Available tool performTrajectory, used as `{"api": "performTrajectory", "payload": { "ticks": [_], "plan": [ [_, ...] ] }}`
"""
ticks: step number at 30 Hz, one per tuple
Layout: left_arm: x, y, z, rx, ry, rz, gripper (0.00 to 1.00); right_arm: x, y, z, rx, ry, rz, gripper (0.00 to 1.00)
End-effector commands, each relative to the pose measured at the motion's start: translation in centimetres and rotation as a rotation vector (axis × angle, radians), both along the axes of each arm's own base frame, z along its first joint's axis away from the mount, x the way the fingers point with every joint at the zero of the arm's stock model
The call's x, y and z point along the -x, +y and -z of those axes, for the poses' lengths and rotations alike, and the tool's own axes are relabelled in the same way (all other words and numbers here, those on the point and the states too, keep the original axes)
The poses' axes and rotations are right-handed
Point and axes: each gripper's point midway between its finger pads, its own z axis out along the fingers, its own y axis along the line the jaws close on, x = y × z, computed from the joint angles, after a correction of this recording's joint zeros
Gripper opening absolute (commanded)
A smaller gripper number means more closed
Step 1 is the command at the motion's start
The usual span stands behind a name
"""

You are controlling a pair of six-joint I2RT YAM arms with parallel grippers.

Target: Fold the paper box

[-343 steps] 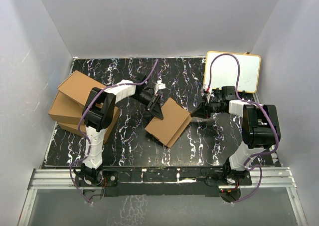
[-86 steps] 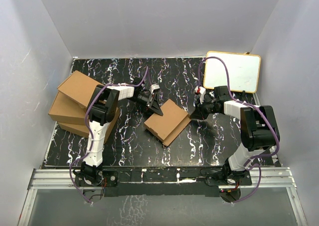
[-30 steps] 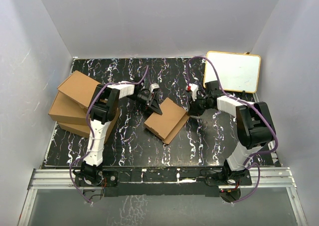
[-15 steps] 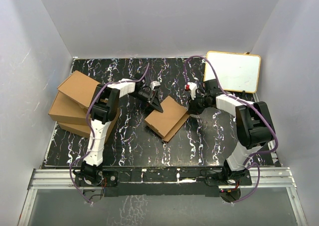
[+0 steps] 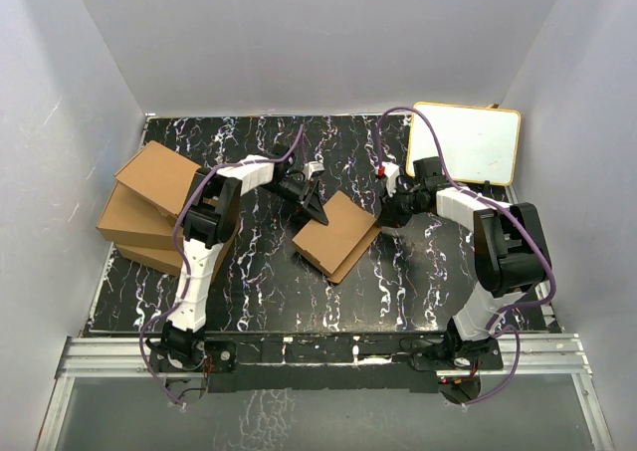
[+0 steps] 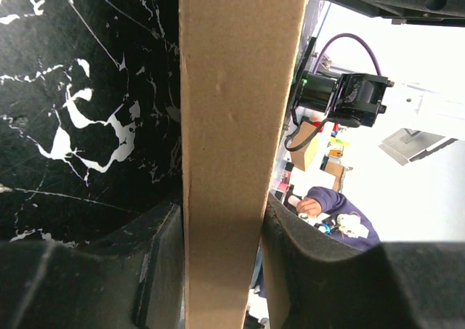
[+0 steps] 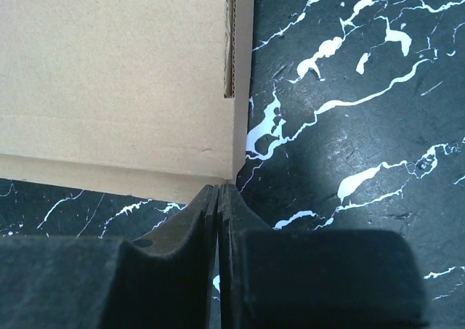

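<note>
– Brown cardboard first, seen from above: the paper box (image 5: 338, 234) lies near the middle of the desk (image 5: 259, 272), turned askew. The left end effector (image 5: 317, 210) is at its far-left edge and the right end effector (image 5: 386, 215) is at its right corner. What worries you?

– Nothing pins the box down. It sits loose on a smooth top, so I'd judge that a pull from one side could drag the whole box instead of bending a crease. The pile of brown boxes (image 5: 149, 207) and the white board (image 5: 466, 142) are well apart from it, so I see little collision risk there.

– And the left wrist view?

– The left end effector is clamped on a cardboard panel of the box, with a finger (image 6: 156, 271) pressed against each face. It holds only a narrow strip. If the arm turns too sharply, the panel could slide out or buckle away from its score line.

– The right wrist?

– Its fingers (image 7: 178, 242) are pressed together with nothing between them, and the tip is right at the box's corner. I cannot tell whether it touches. A narrow tip there could skid off onto the desk, or catch the cardboard edge and tear it.
</note>
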Motion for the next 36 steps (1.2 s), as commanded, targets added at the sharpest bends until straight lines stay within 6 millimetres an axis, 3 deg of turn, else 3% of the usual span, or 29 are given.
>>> {"api": "performTrajectory", "payload": {
  "ticks": [1,8,11,17,20,29,36],
  "plan": [
    [-0.9,1.1,1.7,-0.2,-0.093,0.001,0.01,0.0,1.5,-2.4,-0.085,-0.05,-0.077,0.1],
    [-1.5,1.8,1.0,-0.29,-0.159,0.007,0.01,1.2,0.3,-4.2,-0.141,-0.056,-0.095,0.16],
    [-1.4,1.8,0.7,-0.323,-0.194,0.016,0.01,1.5,-0.8,-5.5,-0.188,-0.065,-0.081,0.23],
    [-1.6,1.7,-0.4,-0.385,-0.271,0.024,0.0,1.6,-3.7,-7.0,-0.265,-0.075,-0.009,0.24],
    [-1.6,1.4,-1.0,-0.428,-0.316,0.043,0.0,2.0,-3.7,-6.7,-0.282,-0.053,0.019,0.25],
    [-0.4,0.4,-1.8,-0.591,-0.447,0.13,0.0,0.4,-3.3,-5.2,-0.38,0.088,0.171,0.22],
    [0.5,0.3,-2.6,-0.697,-0.514,0.159,0.0,1.2,-3.1,-5.9,-0.385,0.055,0.131,0.23]
  ]
}}
